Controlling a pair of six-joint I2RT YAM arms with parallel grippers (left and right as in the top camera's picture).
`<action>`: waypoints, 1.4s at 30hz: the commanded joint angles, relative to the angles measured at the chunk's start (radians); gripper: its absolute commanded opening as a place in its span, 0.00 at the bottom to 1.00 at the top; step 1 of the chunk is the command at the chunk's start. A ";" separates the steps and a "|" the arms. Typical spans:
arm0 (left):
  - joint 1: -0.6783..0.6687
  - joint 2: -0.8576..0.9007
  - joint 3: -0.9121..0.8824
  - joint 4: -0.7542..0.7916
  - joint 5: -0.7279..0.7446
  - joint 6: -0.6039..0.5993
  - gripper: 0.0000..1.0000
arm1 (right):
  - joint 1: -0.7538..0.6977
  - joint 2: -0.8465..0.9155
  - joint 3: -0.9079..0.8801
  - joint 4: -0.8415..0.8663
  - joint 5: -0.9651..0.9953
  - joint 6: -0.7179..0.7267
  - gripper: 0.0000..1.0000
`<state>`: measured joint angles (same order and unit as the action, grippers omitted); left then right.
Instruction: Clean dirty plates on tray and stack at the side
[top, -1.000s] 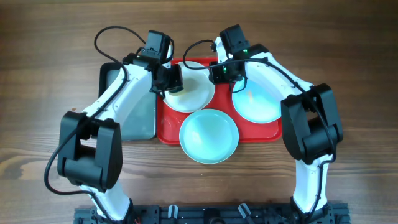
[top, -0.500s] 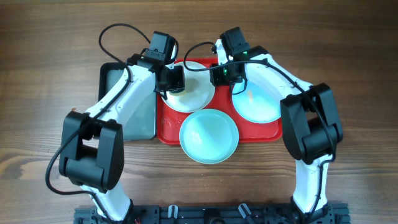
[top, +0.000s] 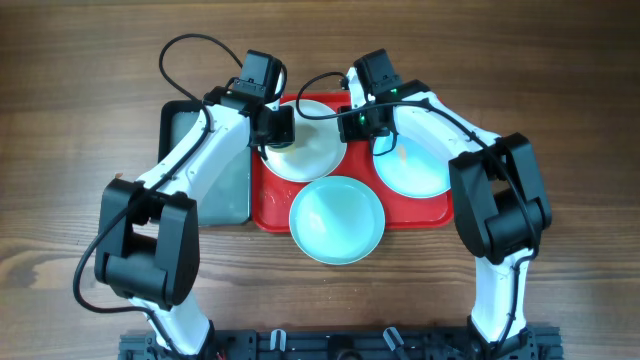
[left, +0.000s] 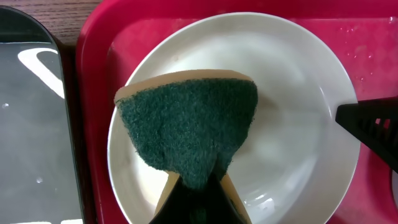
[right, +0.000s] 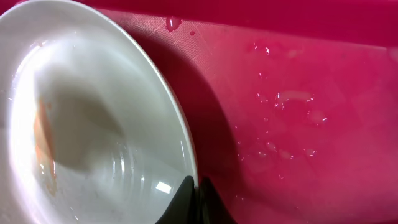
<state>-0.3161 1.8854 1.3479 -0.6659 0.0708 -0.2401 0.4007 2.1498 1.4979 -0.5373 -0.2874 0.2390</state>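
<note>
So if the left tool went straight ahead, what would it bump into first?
Probably the white plate: the left tool points its green sponge at the plate's middle, though touching can't be judged.

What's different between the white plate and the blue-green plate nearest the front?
The white plate lies fully inside the tray; the front aqua plate overhangs its near edge. The white plate has a sponge over it and the right claw on its rim; the front aqua plate is untouched. Both are round and shallow.
</note>
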 joint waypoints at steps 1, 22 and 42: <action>-0.001 0.010 0.010 0.002 -0.020 0.024 0.04 | 0.006 0.011 -0.006 0.002 0.010 0.000 0.04; -0.003 0.191 0.007 0.031 0.183 -0.006 0.04 | 0.006 0.011 -0.007 0.001 0.010 0.000 0.04; -0.002 0.013 0.063 0.055 0.086 -0.006 0.04 | 0.006 0.011 -0.007 0.001 0.010 -0.001 0.04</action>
<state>-0.3134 1.9949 1.3727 -0.6170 0.2295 -0.2451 0.4007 2.1498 1.4979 -0.5373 -0.2798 0.2390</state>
